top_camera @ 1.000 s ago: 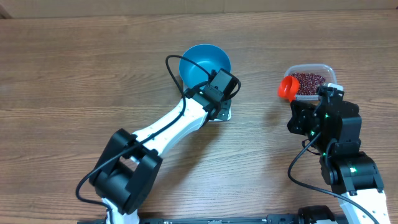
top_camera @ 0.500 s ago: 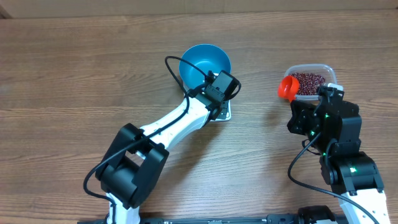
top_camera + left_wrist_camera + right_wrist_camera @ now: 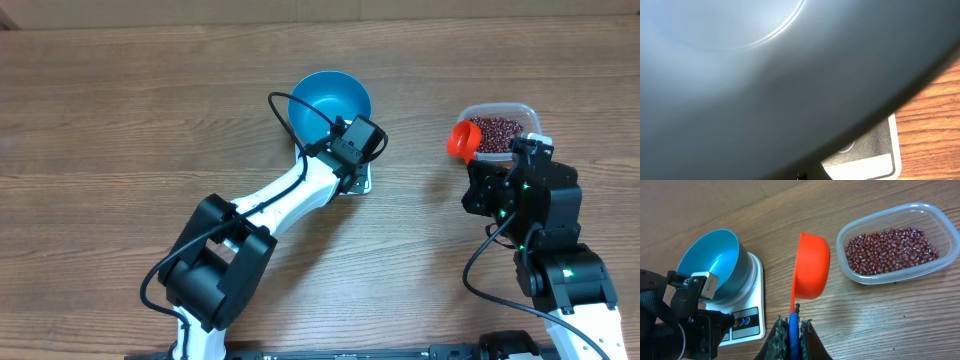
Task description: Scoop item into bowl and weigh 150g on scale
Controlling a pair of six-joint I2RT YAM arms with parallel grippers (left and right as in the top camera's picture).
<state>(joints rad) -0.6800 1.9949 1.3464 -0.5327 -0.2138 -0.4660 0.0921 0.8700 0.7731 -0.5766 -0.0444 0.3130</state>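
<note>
Left wrist view | blurred blue bowl (image 3: 765, 75) filled most of frame | scale (image 3: 875, 150) corner, one round button (image 3: 846, 146), beneath it lower right | wood tabletop (image 3: 935, 115) at right

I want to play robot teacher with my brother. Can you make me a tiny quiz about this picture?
1. True or false: the beans lie in the blue bowl.
2. The bowl stands on: A) a plate, B) the white scale, C) a book.
3. Fill in: the right gripper holds an orange ____.
Key: 1 false, they fill the clear tub; 2 B; 3 scoop.
</note>
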